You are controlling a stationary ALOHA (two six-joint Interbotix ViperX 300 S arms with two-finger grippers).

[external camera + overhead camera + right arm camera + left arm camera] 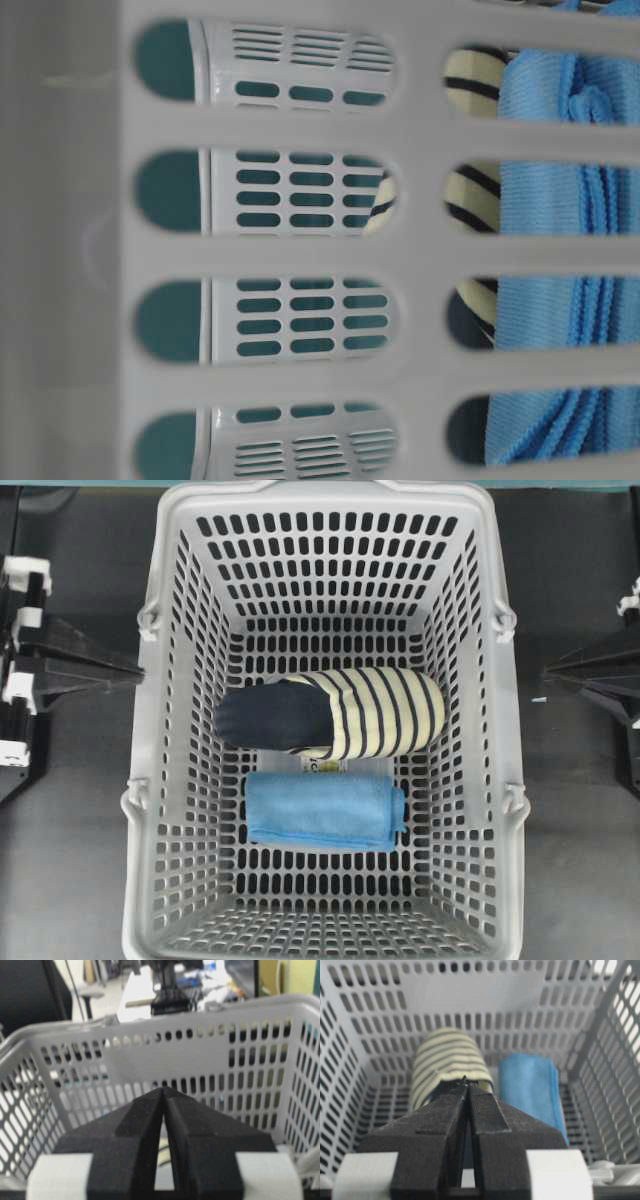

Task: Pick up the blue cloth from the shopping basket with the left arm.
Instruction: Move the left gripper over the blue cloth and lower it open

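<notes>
From my left gripper (468,1091), jaws pressed together and empty outside the shopping basket (150,690), the blue cloth (530,1090) lies ahead and to the right on the basket floor (beside the striped roll (447,1062)), long axis pointing away from me.

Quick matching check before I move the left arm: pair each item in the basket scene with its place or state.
Items:
1. blue cloth
2. striped fabric roll
3. left gripper
4. shopping basket

Places or states:
A. fingers shut, holding nothing
B. grey, slotted walls, holds both fabrics
C. folded flat on the basket floor, below the roll in the overhead view
D. lying across the middle of the floor, navy end to the left in the overhead view

Pairs: 1-C, 2-D, 3-A, 4-B
</notes>
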